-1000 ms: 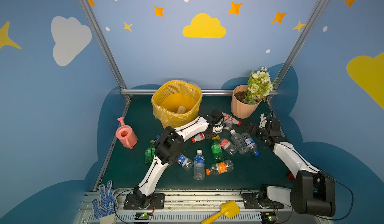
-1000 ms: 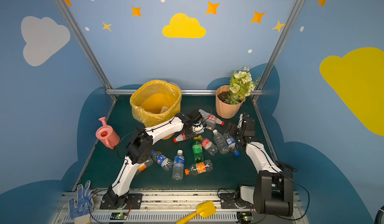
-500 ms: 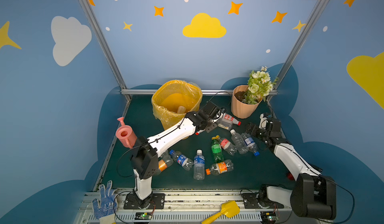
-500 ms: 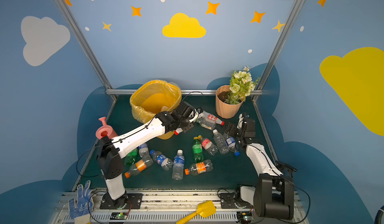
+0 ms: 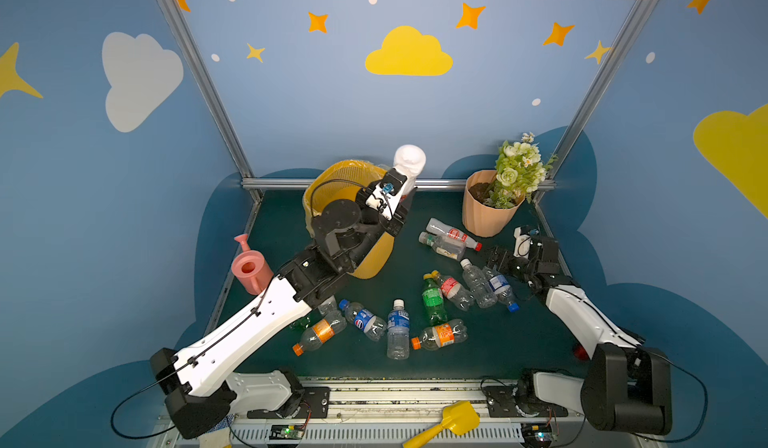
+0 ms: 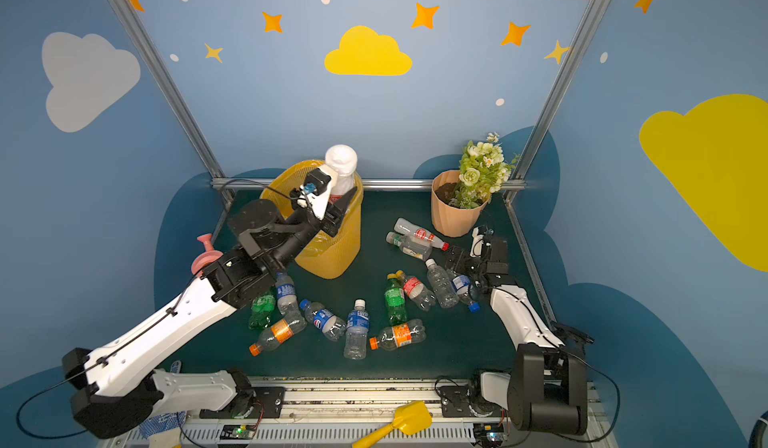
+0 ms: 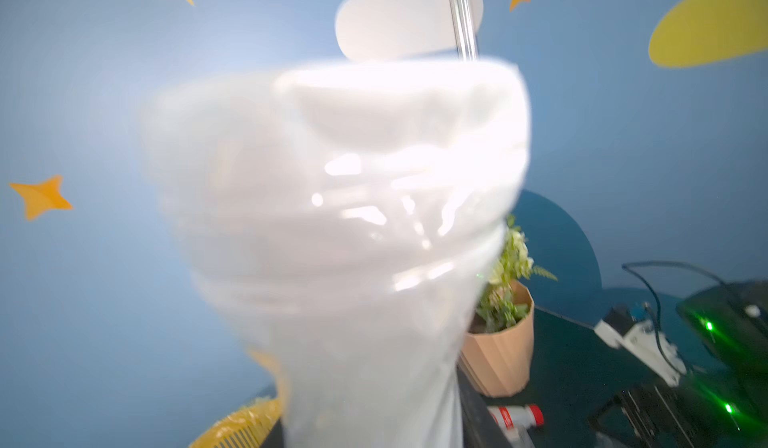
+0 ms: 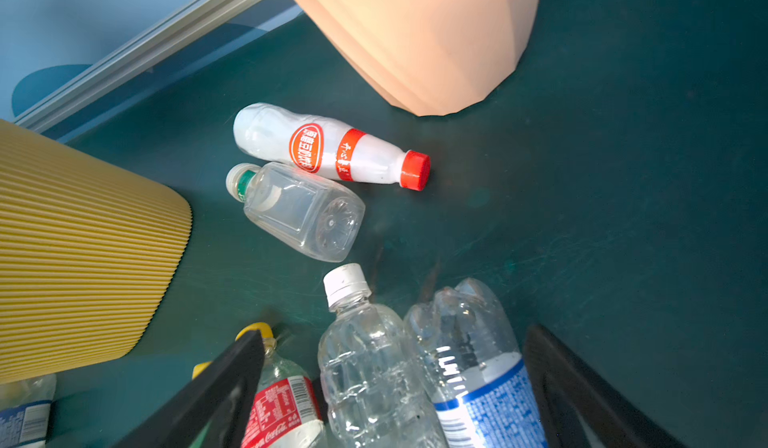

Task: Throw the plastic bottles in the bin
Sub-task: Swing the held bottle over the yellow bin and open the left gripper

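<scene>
Your left tool [image 5: 404,194] is closed on an opaque white bottle [image 5: 409,160], held base-up at the right side of the rim of the yellow mesh bin [image 5: 374,259]. In the left wrist view the bottle is a bright blur filling the middle. The grip sits toward the neck end. Whether the bottle hangs squarely over the opening cannot be told. The bin has a yellow bag liner, and the arm hides whatever lies inside.

Your right tool [image 5: 500,261] stands wide and empty, low over a white-capped clear bottle [image 8: 370,363] and a blue-labelled bottle [image 8: 478,367] lying side by side on the dark green counter [image 5: 478,358]. Some ten more bottles lie scattered there, among them a red-capped white bottle [image 8: 328,147] just beside a squarish clear bottle [image 8: 299,211].

These look empty, so they are likely light, thin-walled, easily crushed, smooth and prone to rolling. Take each across its mid-body, not the tapering neck. The peach pot [image 5: 484,213] holds soil and pale flowers.
</scene>
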`<state>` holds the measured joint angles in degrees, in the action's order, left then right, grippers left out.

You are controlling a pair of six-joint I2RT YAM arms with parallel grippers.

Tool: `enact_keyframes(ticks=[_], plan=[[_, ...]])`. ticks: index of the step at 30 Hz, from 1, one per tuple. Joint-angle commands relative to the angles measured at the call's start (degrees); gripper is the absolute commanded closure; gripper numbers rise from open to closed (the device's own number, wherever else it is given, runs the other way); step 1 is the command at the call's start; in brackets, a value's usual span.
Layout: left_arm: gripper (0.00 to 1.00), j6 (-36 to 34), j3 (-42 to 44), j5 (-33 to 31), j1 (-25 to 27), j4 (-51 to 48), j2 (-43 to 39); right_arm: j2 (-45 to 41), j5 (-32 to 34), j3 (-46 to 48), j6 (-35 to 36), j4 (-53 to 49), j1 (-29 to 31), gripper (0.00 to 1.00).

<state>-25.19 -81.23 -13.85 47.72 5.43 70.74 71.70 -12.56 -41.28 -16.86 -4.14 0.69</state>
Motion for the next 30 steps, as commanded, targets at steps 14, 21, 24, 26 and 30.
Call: enact_keyframes(ticks=[14,21,24,26,30], plan=[[0.22,21.5,-4.2,1.0,-20.2,-7.3,7.9,-0.3,0.3,-2.8,0.5,-1.6,2.7,0.03],[0.0,14.6,-3.0,4.6,-18.9,1.2,1.9,0.7,3.3,-6.8,6.5,-4.4,4.7,0.03],[0.0,13.3,-3.0,5.3,-18.5,-0.8,-1.3,3.5,6.8,-10.9,11.5,-7.5,7.4,0.04],[0.0,13.8,-0.9,4.9,-18.5,-0.7,-3.8,6.0,8.5,-13.9,14.9,-9.5,9.2,0.04],[0.0,14.6,5.8,1.1,-18.5,0.7,-9.3,12.8,10.4,-21.2,22.4,-14.5,13.1,0.04]])
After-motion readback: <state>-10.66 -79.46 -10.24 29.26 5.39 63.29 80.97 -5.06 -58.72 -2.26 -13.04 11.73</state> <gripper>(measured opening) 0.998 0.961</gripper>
